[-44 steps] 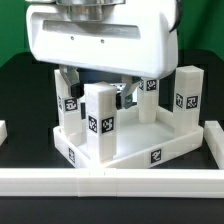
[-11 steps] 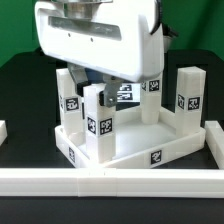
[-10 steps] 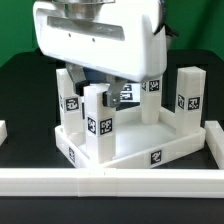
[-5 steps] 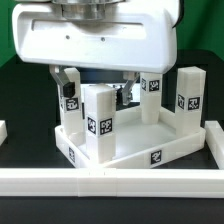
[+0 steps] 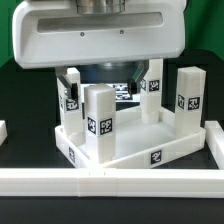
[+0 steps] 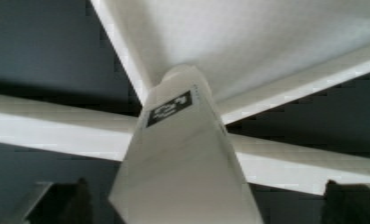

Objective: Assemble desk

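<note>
My jaws stand released above the tabletop (image 5: 150, 135); four legs (image 5: 100, 122) stand upright in its corners, none in my grasp

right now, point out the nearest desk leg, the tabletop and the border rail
nearest desk leg (image 5: 99, 120), exterior view, on its tagged front face
tabletop (image 5: 130, 153), exterior view, on its front rim left of the tag
border rail (image 5: 110, 181), exterior view, on the middle of its top face

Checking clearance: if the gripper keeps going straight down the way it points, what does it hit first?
Most likely the top of the upright leg centred between the open gripper's fingers in the wrist view, then the tabletop below. Depth is hard to judge.
</note>
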Robot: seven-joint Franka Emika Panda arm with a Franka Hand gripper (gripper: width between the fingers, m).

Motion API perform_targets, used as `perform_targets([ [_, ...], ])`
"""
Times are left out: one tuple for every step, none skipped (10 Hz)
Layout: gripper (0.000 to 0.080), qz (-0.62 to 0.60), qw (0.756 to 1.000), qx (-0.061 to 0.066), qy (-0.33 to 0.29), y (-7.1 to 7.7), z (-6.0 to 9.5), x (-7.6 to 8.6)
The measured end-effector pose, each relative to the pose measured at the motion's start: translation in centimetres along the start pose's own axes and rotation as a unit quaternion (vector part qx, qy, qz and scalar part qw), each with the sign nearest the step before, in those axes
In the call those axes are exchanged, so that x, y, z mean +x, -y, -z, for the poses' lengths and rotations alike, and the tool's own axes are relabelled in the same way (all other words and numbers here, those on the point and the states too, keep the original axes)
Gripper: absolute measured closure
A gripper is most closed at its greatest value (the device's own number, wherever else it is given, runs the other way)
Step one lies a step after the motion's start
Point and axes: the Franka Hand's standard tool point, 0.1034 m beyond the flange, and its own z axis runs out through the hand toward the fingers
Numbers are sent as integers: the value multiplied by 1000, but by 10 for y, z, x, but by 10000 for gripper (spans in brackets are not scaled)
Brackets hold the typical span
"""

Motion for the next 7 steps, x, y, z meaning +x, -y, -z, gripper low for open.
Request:
perform_targets([
  [151, 18, 1000, -1, -1, 0, 0, 1],
  [151, 38, 999, -9, -5, -2, 1, 3],
  [192, 59, 998, -10, -4, -4, 1, 2],
  [192, 59, 998, -10, -4, -4, 0, 2],
  [361, 58, 998, -10, -4, -4, 0, 2],
  [500, 58, 998, -10, -4, -4, 0, 2],
  [514, 58, 998, -10, -4, -4, 0, 2],
])
